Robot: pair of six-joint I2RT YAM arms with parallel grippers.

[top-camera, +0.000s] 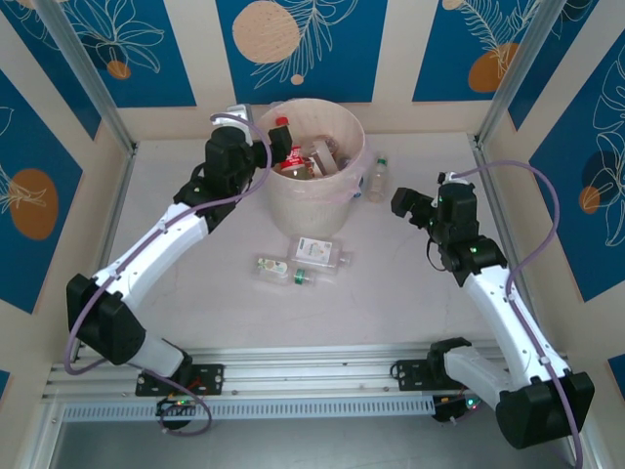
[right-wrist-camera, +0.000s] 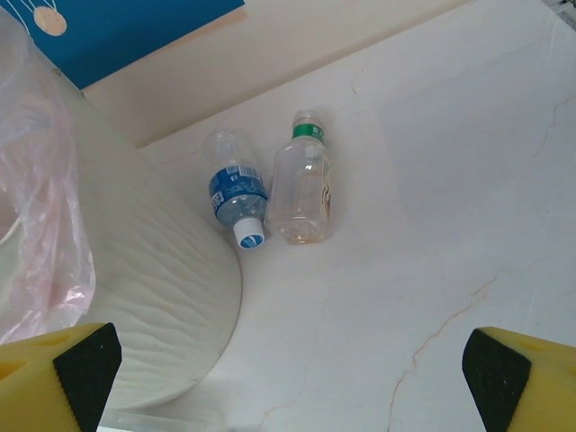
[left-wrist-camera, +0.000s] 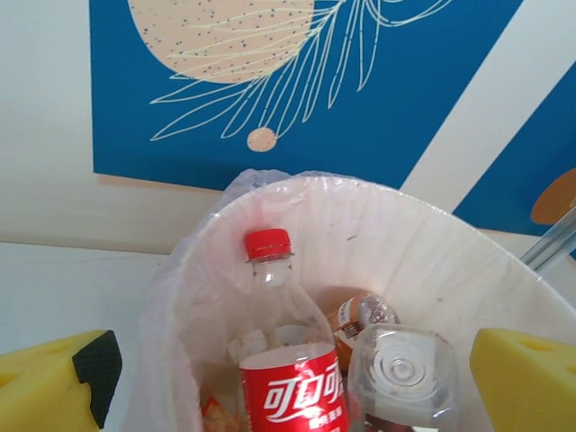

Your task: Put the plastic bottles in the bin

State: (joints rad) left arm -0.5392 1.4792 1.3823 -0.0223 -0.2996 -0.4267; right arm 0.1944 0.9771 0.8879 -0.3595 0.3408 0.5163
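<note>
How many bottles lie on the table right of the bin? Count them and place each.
2. A blue-labelled bottle lies close against the bin; a green-capped bottle lies beside it, farther out. Others may hide behind the bin.

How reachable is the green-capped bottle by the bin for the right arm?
Probably yes. The open right end effector faces the green-capped bottle across bare table. The blue-labelled bottle lies close beside it, bin side, so that flank looks tight.

arms (top-camera: 156, 239): white links, black joints | cables (top-camera: 556, 207): lilac loops | tool pads (right-wrist-camera: 526, 382): yellow, black tips
</note>
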